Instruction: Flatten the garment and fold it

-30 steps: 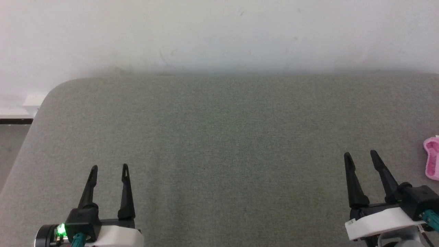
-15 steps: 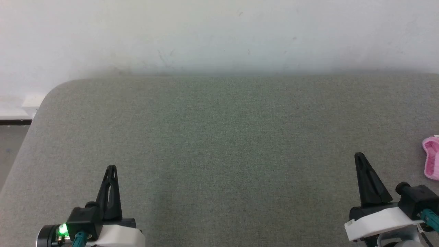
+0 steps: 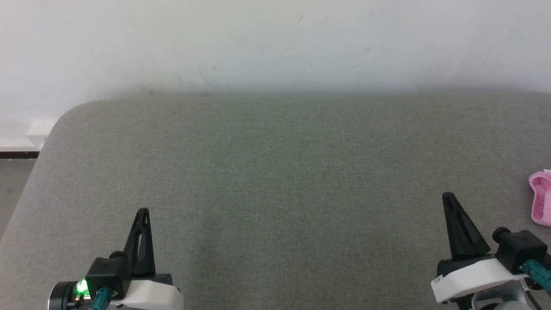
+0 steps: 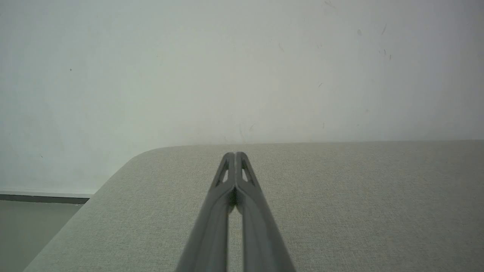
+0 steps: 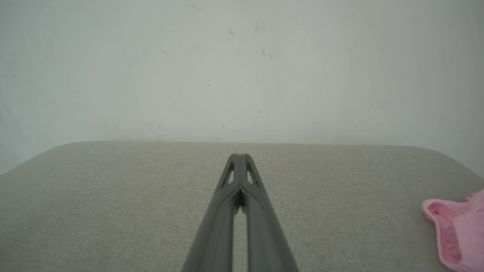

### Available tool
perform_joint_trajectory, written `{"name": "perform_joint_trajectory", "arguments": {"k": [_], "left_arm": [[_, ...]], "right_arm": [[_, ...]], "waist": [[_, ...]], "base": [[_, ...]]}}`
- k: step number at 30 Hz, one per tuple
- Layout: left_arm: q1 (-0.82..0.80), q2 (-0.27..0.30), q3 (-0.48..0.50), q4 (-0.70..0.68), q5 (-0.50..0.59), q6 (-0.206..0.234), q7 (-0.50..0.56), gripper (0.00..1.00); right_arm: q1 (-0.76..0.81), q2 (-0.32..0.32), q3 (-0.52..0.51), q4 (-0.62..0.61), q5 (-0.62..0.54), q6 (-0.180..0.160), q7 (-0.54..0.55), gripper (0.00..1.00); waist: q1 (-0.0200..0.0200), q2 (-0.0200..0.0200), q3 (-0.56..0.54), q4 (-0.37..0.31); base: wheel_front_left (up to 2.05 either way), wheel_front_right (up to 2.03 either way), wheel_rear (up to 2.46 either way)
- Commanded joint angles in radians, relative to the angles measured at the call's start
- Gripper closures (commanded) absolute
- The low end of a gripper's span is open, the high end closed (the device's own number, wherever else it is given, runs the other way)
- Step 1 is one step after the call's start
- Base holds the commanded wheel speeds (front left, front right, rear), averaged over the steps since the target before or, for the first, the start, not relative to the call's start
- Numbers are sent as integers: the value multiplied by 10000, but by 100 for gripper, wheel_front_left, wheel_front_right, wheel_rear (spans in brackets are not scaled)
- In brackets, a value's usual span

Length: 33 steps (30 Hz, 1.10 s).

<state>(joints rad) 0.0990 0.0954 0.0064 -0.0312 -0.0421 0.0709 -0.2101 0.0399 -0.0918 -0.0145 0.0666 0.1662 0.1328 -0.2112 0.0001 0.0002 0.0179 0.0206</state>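
While the garment lies bunched, the right gripper (closed) sits nearby.

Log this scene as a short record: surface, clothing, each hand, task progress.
support: grey fabric surface against a pale wall
target: pink garment, bunched up, lying at the right edge of the head view and partly cut off
left: left hand shut, empty, over the near left of the surface
right: right hand shut, empty, apart from the garment, which lies to its right
progress: garment not yet grasped; flattening and folding not started
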Motion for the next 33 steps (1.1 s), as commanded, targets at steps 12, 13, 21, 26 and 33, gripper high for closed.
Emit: {"name": "perform_joint_trajectory", "arguments": {"k": [12,13,21,26,33], "left_arm": [[-267,-88,-6,65,118,-140,277,100],[-275,-92,-7,67,121,-146,297,100],[-340,-125,-12,89,148,-197,461,100],[-380,-145,-15,103,165,-229,562,100],[-437,-174,-20,123,189,-274,706,100]], "right_arm": [[-113,93,33,-140,-284,-6,286,100],[-116,96,34,-146,-299,-6,306,100],[-142,125,44,-193,-423,-7,470,100],[-158,143,51,-222,-500,-8,572,100],[-180,169,59,-264,-608,-9,715,100]], "waist": [[0,-2,-21,-24],[0,-2,-23,-26],[-1,-2,-37,-43],[-1,-2,-46,-53],[-1,-2,-58,-67]], "base": [[0,0,0],[0,0,0],[0,0,0],[0,0,0],[0,0,0]]}}
